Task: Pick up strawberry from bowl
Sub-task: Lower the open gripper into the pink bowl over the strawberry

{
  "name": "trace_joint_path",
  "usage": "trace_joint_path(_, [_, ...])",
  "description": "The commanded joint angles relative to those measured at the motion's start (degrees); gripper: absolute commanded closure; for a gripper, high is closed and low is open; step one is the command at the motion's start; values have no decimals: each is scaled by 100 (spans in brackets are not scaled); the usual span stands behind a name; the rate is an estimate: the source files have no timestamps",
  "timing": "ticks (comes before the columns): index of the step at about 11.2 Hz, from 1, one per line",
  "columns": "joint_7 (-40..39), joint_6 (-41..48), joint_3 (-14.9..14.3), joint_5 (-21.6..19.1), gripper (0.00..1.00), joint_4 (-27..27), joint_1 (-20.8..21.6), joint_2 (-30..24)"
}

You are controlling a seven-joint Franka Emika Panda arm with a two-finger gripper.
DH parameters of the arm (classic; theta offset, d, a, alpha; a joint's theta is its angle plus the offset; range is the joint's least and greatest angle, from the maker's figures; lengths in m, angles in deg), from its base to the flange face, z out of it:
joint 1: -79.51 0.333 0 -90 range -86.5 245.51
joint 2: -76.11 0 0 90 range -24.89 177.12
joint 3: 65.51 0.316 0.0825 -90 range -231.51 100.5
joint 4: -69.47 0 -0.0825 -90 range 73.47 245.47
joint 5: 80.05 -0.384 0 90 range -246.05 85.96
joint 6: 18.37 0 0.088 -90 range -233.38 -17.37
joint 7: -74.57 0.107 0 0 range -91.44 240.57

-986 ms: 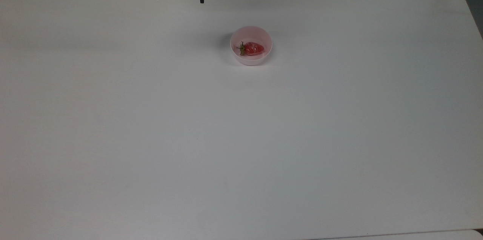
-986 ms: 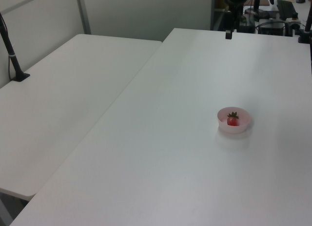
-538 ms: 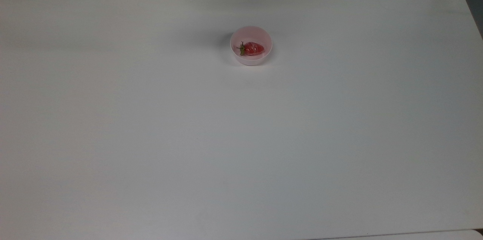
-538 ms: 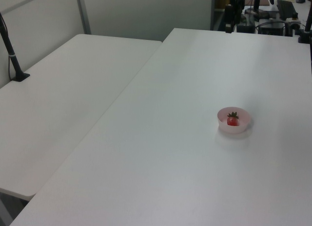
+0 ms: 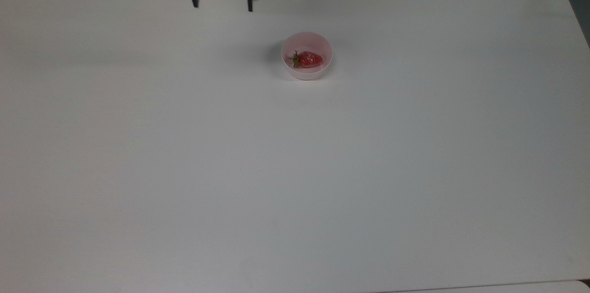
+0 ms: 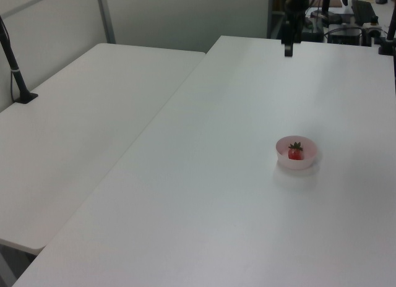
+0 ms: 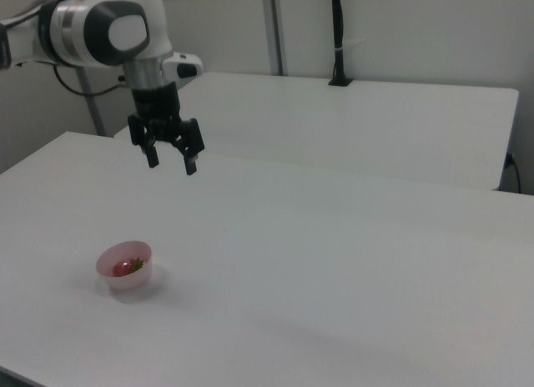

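since half a second ago the gripper [image 5: 222, 6] has shifted rightward and lower in the top view, near the upper edge, fingers spread wide and holding nothing. the strawberry [image 5: 307, 59] lies inside the pale pink bowl [image 5: 324, 44] on the white table [image 5: 295, 168], above centre of the top view, well apart from the gripper.

The strawberry [image 5: 307, 59] lies in the bowl [image 5: 322, 43], well apart from the gripper [image 5: 222, 6], above the top view's centre.
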Motion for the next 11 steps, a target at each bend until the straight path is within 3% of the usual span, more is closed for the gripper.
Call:
trace_joint_path(1, [-177,-392,-13,-38,0,873,515,-19])
trace_joint_path(3, [-142,-974,22,-29,11,1641,990,-109])
trace_joint_path(6, [-2,-1537,259,-21,17,2204,1150,-30])
trace_joint_path(11, [351,-2057,304,163,21,2311,1317,603])
